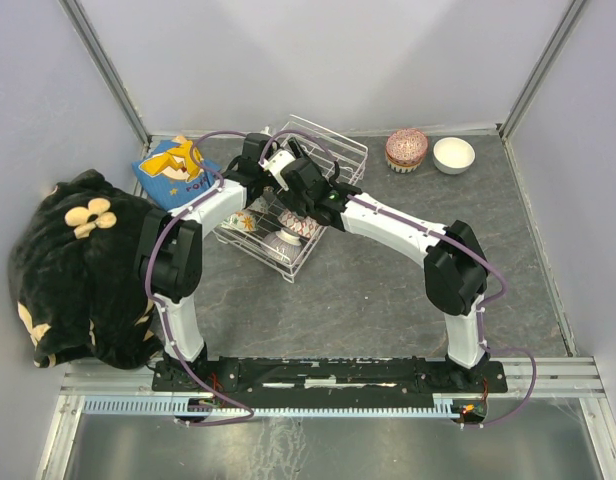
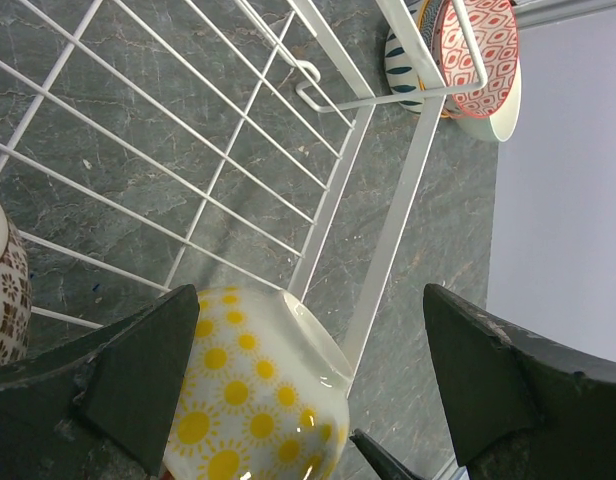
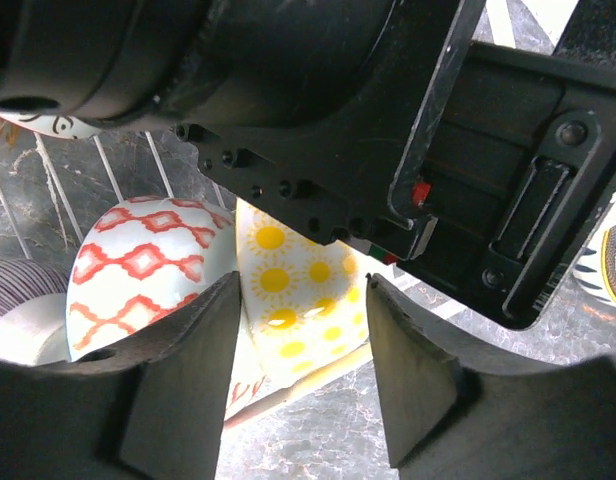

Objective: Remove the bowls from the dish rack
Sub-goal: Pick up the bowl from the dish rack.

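The white wire dish rack [image 1: 323, 150] stands at the back middle of the table, with both grippers low over it. Patterned bowls [image 1: 288, 237] lie in its near end. My left gripper [image 2: 308, 385] is open wide around a white bowl with yellow suns [image 2: 253, 390], its left finger close beside the bowl. My right gripper [image 3: 303, 370] is open, and the same sun bowl [image 3: 298, 290] shows just beyond its fingertips, next to a red-diamond bowl [image 3: 148, 270]. The left gripper's black body [image 3: 338, 120] fills the top of the right wrist view. A brown-patterned bowl [image 2: 3, 290] sits at the left edge.
A stack of patterned bowls [image 1: 406, 148] and a plain white bowl [image 1: 453, 155] stand on the table at the back right. A black flowered cloth [image 1: 78, 260] and a blue bag [image 1: 173, 170] lie at the left. Walls close in the back and sides.
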{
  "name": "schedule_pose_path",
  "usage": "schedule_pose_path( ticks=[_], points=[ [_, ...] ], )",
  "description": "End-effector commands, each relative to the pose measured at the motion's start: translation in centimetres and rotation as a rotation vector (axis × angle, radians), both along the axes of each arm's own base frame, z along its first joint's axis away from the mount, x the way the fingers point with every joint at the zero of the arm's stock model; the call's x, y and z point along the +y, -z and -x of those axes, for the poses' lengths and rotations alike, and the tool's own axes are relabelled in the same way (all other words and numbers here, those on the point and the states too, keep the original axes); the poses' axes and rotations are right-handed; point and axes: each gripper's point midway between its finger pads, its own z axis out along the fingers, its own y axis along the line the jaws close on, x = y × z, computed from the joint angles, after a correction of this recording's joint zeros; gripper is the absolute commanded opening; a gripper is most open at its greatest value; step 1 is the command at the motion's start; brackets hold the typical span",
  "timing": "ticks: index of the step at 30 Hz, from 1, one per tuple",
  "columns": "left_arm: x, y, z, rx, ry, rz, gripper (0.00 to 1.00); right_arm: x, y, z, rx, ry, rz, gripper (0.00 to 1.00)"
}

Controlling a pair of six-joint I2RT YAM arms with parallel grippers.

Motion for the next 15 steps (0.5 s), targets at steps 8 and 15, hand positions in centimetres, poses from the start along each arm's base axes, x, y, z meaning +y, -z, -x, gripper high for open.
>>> schedule_pose_path(
  ticks=[8, 15],
  points=[
    [-1.8, -1.0, 0.0, -0.06, 0.063, 0.017, 0.99, 0.3, -1.7, -1.0, -0.031, 0.032, -0.053, 0.53],
    [-2.3, -1.1, -0.2, -0.063, 0.07, 0.022, 0.99, -0.3, -1.7, -1.3, -0.022, 0.047, -0.066, 0.51]
  ],
)
